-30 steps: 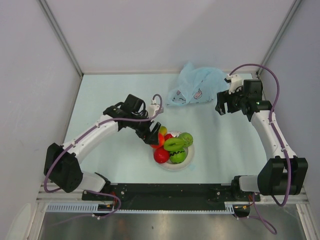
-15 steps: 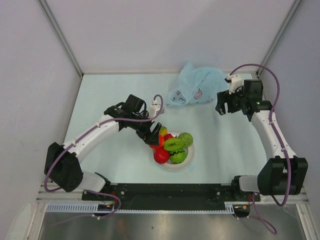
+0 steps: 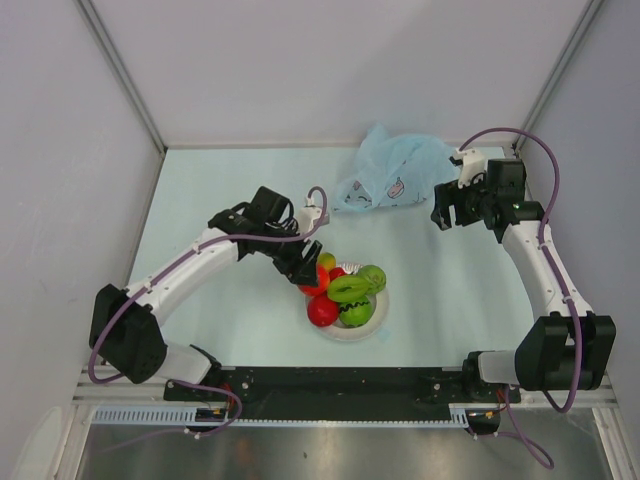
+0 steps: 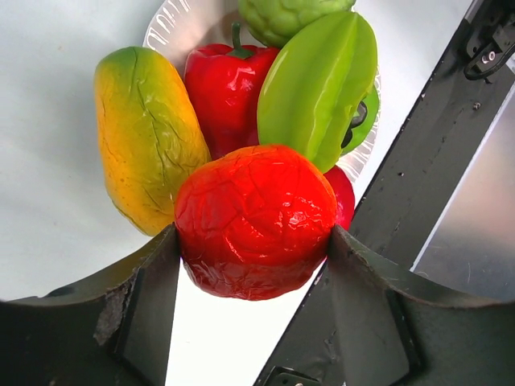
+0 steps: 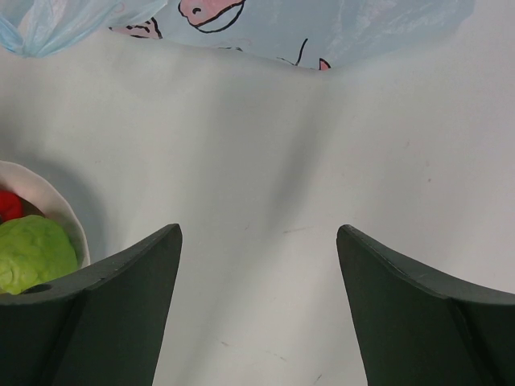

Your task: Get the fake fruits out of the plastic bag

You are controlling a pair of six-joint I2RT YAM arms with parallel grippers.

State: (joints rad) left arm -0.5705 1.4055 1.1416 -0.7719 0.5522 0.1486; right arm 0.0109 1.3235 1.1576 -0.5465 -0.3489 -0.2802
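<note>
The light-blue plastic bag [image 3: 390, 180] lies crumpled at the back right, and its printed lower edge [image 5: 322, 24] runs along the top of the right wrist view. Several fake fruits are piled on the white plate [image 3: 352, 331]: a yellow-orange oblong one [image 4: 145, 137], a red pepper [image 4: 225, 88], a green star-shaped one [image 4: 318, 88] and others. My left gripper [image 4: 253, 241] is at the plate's left rim, shut on a wrinkled red fruit [image 4: 257, 185], with both fingers touching its sides. My right gripper [image 3: 445, 215] hangs open over bare table just right of the bag.
The plate's rim [image 5: 64, 209] and a bumpy green fruit [image 5: 32, 253] show at the left of the right wrist view. The black base rail [image 3: 340, 385] runs along the near edge. White walls enclose the table on three sides.
My left gripper's jaws have narrowed onto the red fruit at the plate's left side. The right arm and the bag have not moved.
</note>
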